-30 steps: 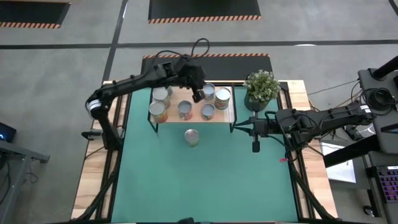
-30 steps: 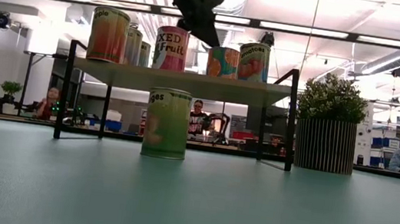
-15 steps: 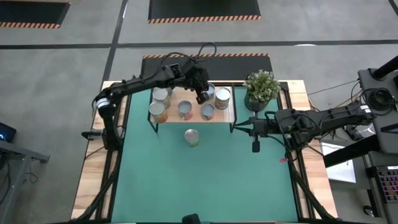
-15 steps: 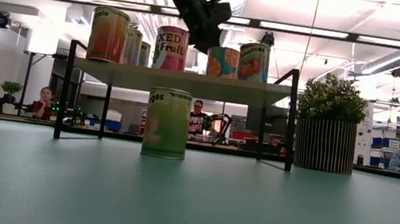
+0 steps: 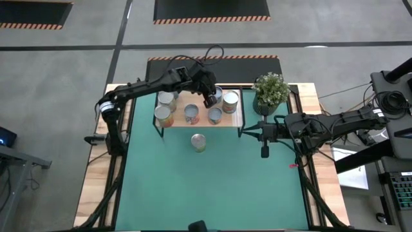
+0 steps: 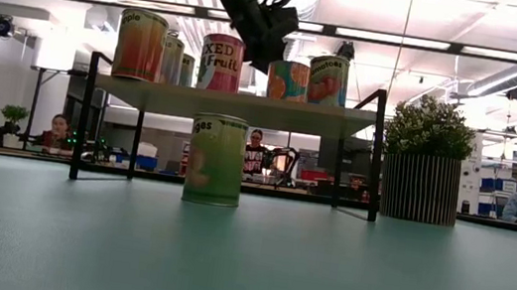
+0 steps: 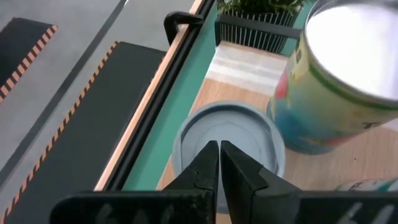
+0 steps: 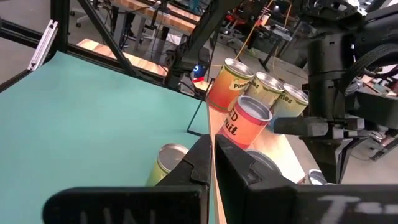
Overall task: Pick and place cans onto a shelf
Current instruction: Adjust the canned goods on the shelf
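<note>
The light-wood shelf (image 5: 179, 104) stands at the far side of the green mat, with several cans on it, such as the red-labelled one (image 6: 220, 62) and the orange one (image 6: 140, 44). One green-labelled can (image 5: 198, 142) stands upright on the mat in front of the shelf and also shows in the low view (image 6: 216, 158). My left gripper (image 5: 208, 100) is shut over the shelf's back row, its tips just above a can's grey round top (image 7: 249, 134). My right gripper (image 5: 264, 152) is shut and empty over the mat, right of the shelf. My left gripper's shut fingertips (image 7: 211, 152) point down over the round top of a back-row can, near its middle. I cannot tell whether they touch the top. The can stands upright on the shelf.
A potted green plant (image 5: 270, 90) stands right of the shelf at the mat's far right corner. A taller can (image 7: 342, 81) stands close beside my left gripper. The mat's near half (image 5: 212, 193) lies bare. People sit in the room beyond the table.
My left gripper has shifted a little toward the table's right edge and slightly down over the shelf's back row, staying shut. The cans and my right gripper have kept their places.
</note>
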Robot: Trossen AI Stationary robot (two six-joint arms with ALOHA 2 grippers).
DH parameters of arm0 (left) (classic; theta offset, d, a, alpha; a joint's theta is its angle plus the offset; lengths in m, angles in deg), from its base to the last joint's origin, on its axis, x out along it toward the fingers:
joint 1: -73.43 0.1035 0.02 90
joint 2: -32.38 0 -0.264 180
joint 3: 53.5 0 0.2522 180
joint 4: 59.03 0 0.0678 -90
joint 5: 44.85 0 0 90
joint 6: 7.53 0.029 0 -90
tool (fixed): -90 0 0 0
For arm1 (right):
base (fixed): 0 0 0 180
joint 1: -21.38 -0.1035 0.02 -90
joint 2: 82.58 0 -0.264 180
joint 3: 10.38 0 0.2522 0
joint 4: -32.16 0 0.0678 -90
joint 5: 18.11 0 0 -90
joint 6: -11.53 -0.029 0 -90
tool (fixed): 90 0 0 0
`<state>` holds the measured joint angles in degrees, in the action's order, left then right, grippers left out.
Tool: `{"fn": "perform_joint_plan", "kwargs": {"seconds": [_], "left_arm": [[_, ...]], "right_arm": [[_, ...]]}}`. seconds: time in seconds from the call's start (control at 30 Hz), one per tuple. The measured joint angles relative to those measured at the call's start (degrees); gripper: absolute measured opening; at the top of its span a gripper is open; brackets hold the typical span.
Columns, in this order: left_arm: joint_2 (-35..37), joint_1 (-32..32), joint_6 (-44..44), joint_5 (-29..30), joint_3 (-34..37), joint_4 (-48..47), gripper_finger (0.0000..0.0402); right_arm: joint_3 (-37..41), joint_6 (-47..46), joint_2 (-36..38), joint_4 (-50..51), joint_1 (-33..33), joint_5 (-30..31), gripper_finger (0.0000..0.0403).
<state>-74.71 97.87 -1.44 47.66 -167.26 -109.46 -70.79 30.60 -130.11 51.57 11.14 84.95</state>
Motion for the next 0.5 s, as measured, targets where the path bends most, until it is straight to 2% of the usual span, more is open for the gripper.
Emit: {"fn": "perform_joint_plan", "kwargs": {"seconds": [0.5], "left_arm": [[0.0, 0.0, -0.9, 0.0, 0.8, -0.9, 0.0]], "right_arm": [[0.0, -0.2, 0.0, 0.0, 0.0, 0.0, 0.0009]]}}
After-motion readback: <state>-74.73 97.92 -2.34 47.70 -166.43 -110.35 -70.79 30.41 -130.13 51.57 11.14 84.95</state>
